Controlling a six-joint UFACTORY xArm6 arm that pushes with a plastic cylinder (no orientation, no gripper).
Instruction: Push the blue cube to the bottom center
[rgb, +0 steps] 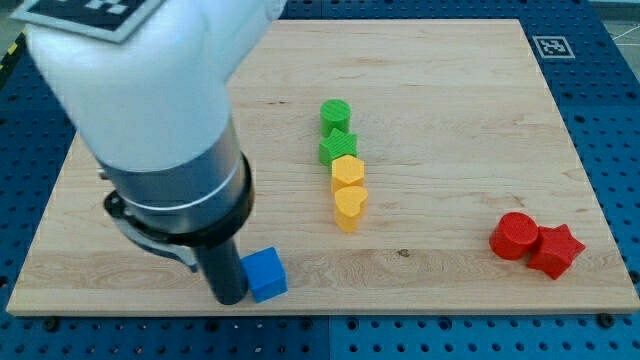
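Where my tip (230, 298) rests, blue cube (265, 275) touches, view's right.

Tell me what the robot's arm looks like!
The arm is big, round and white up top, with a black-and-white square marker on it. Lower down it has a shiny grey band, then a black ring. It ends in a straight dark rod; my tip is the bottom.
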